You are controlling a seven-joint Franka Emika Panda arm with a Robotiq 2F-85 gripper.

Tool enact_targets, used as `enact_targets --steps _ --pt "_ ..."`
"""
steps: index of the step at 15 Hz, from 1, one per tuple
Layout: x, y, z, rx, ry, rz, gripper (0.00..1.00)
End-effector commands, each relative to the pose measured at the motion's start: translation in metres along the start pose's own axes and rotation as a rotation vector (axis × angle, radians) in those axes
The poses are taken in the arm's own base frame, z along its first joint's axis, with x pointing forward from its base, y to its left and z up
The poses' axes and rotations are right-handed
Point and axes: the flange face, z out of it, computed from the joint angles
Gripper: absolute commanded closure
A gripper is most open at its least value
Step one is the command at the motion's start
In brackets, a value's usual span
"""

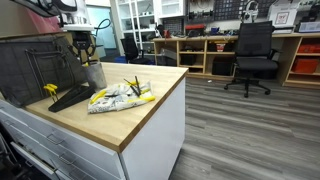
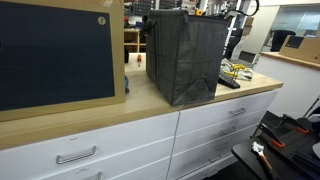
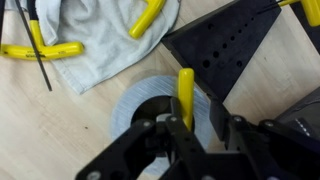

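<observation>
In the wrist view my gripper point(image 3: 197, 123) hangs over a round grey metal cup point(image 3: 128, 108) standing on the wooden counter. A yellow-handled tool point(image 3: 186, 95) stands upright in the cup, between my fingers. The left finger point(image 3: 175, 126) lies against the handle. A narrow gap shows between the handle and the right finger point(image 3: 218, 121), so the jaws are partly drawn in and not clamped. In an exterior view the gripper point(image 1: 84, 55) points straight down over the cup point(image 1: 93, 76), beside a grey bag.
A grey cloth point(image 3: 100, 40) with several yellow-handled tools point(image 3: 40, 50) lies next to the cup. A black perforated wedge point(image 3: 225, 45) sits on its other side. The tall grey fabric bag point(image 1: 35, 65) point(image 2: 185, 55) stands behind. An office chair point(image 1: 252, 55) is on the floor.
</observation>
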Motion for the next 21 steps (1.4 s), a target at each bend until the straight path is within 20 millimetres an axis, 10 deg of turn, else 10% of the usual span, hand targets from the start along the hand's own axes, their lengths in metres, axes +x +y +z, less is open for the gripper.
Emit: enact_targets --steps 1,6,21 --pt "-0.004 0.006 -0.003 -0.015 0.005 -0.024 0.95" --pt "-0.004 0.008 -0.010 -0.027 0.019 -0.012 0.96" --pt "-0.011 -0.024 -0.114 -0.119 0.157 -0.051 0.96"
